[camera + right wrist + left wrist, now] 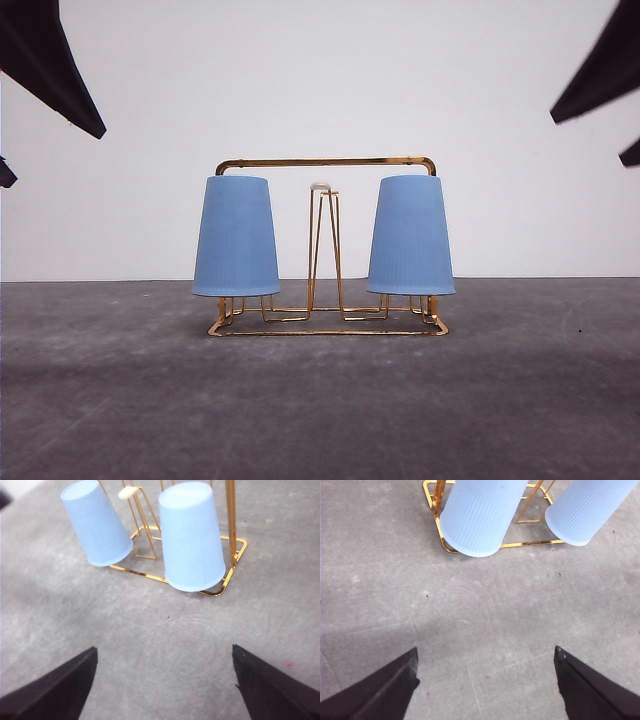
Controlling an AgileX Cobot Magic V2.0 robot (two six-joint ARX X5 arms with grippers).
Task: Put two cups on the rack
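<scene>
Both grippers stand wide open and grip nothing. The left gripper (485, 680) hangs over bare table short of the rack, its two dark fingers (380, 690) spread far apart; the right gripper (162, 682) hangs likewise, its fingers (272, 687) just as far apart. In the front view, dark finger tips show high in the upper left (50, 60) and upper right (600, 70) corners, well above and to the sides of the rack.

The left cup (236, 237) and right cup (411, 236) both sit upside down on the rack (326, 161), long axes upright, closed bottoms up and flared rims down, near the base wire. Each cup is at one end of the rack, beneath the arched top bar, well apart from the other. Between them stands a bare narrow looped peg (322, 245) with a white tip, also upright. In the left wrist view, the nearer cup (480, 515) and the farther one (587, 510) overhang the gold base frame (530, 543).

The rack stands square on the grey table (320, 400), its long side facing the camera, before a plain white wall (320, 80).
</scene>
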